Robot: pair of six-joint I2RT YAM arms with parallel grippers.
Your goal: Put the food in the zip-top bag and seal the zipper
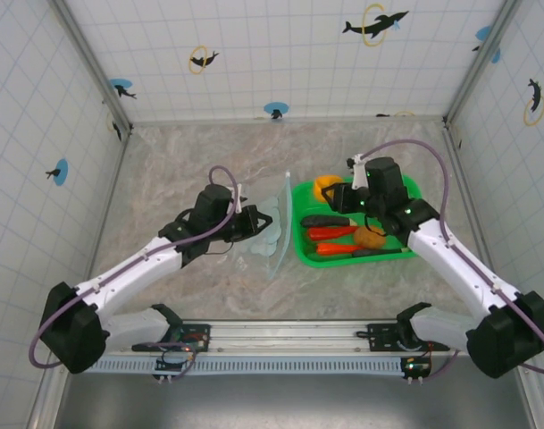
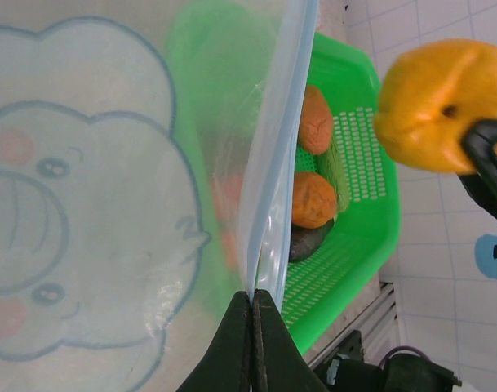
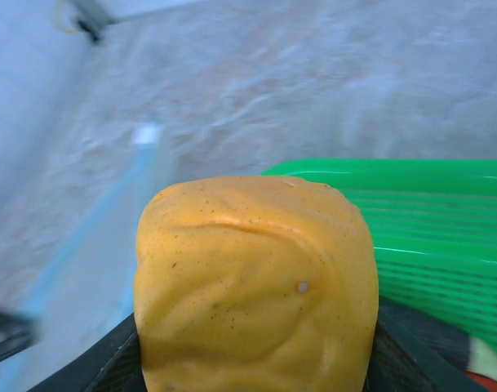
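We see a speckled orange-yellow toy fruit, a clear bag with pale-blue elephant print, a green basket.

The clear, elephant-printed zip-top bag stands on edge just left of the green basket. The left gripper pinches its rim, and its light-blue zipper faces the basket. A yellow-orange round piece is clamped in the right gripper above the basket's far left corner, while a dark long piece, two red-orange carrots and a tan round piece lie inside.
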